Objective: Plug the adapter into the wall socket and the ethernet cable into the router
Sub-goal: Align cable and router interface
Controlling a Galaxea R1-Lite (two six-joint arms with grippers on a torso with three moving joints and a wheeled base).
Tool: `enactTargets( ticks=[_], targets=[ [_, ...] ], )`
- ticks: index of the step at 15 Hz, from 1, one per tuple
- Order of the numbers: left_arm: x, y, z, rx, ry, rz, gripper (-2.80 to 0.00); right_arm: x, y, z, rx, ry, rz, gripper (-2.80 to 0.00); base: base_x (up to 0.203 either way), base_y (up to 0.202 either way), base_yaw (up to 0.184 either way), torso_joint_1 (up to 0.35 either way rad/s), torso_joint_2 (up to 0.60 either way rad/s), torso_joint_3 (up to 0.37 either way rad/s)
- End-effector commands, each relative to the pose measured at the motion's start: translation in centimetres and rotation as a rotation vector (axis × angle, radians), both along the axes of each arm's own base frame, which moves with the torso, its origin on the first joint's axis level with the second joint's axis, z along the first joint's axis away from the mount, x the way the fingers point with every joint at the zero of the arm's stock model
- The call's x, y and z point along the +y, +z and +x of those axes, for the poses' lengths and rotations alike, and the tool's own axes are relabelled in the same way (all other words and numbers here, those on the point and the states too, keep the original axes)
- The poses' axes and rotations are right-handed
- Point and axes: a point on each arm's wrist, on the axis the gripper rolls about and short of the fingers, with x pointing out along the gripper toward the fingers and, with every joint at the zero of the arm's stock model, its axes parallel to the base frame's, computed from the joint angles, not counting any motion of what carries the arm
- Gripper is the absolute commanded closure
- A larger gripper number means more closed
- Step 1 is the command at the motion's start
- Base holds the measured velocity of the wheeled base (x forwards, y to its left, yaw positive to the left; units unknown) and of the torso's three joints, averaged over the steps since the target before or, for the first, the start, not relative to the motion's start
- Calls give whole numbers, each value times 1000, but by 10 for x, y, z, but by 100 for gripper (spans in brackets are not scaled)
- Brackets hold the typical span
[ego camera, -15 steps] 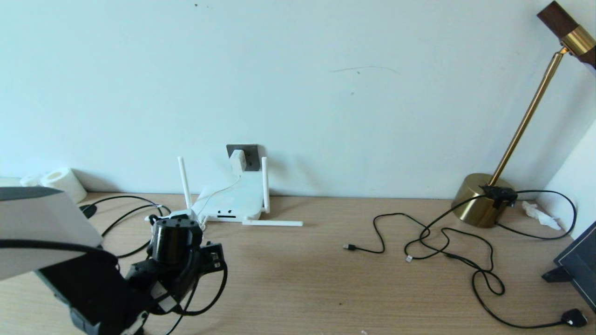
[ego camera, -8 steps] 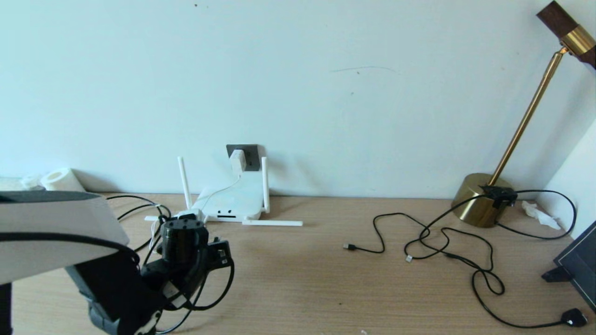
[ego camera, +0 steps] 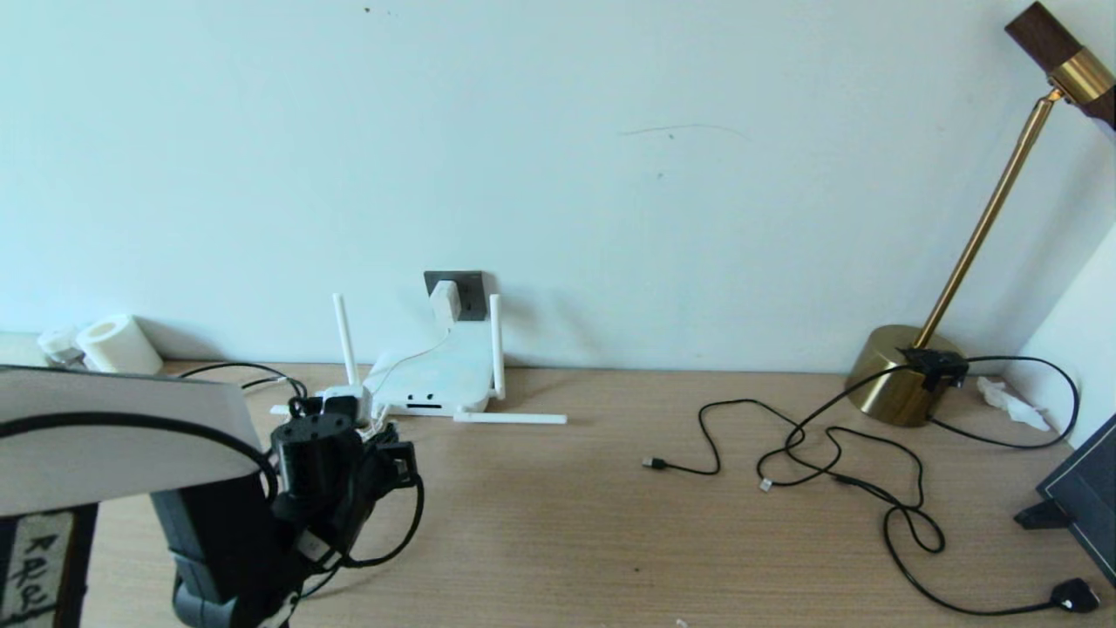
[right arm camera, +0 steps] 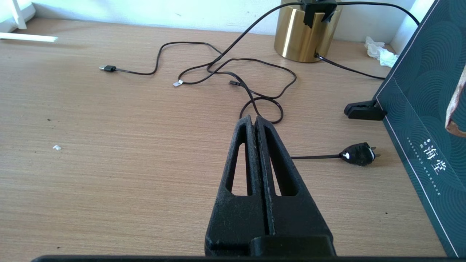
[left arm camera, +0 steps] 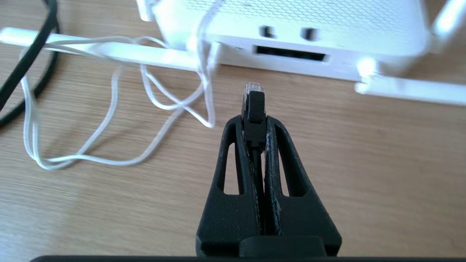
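Note:
My left gripper (left arm camera: 254, 122) is shut on the ethernet cable's black connector (left arm camera: 253, 103), whose clear tip sticks out past the fingertips. The tip points at the router (left arm camera: 309, 18) and sits a short way in front of its dark port slot (left arm camera: 290, 53), apart from it. In the head view the left gripper (ego camera: 344, 408) is just front-left of the white router (ego camera: 440, 375). The white adapter (ego camera: 445, 301) sits in the dark grey wall socket (ego camera: 471, 292) behind the router. Its thin white cord (left arm camera: 113, 91) loops on the table. My right gripper (right arm camera: 254, 120) is shut and empty over the table's right half.
A router antenna (ego camera: 510, 419) lies flat on the table. Thin black cords (ego camera: 828, 445) sprawl at the right, ending in a black plug (ego camera: 1074, 596). A brass lamp (ego camera: 902, 375) and a dark box (ego camera: 1081, 497) stand far right. A paper roll (ego camera: 118, 344) is far left.
My left gripper, still holding the connector, has swung closer to the router's port edge, ending a little left of where it was half a second ago. The right arm has risen a little and is now still.

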Motion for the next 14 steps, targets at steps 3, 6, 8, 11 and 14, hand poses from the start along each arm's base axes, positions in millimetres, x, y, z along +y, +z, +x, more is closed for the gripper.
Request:
enactTargets(
  ticks=[3,6,8,11,14],
  targets=[
    [5,-8,4,12,-7,3,0,0,0,0,-1,1,0,0,0,0,0,0,0,0],
    [6,-15,4,37,-80,-37,0,0,0,0,0,1,0,0,0,0,0,0,0,0],
    [3,-15,7,27,-103,-50,0,0,0,0,-1,1,0,0,0,0,0,0,0,0],
    [1,-19,5,43,-110,-50,0,0,0,0,-1,1,0,0,0,0,0,0,0,0],
    [0,-17,7,30,-122,-56,0,0,0,0,1,1,-1,0,0,0,0,0,0,0]
  ],
)
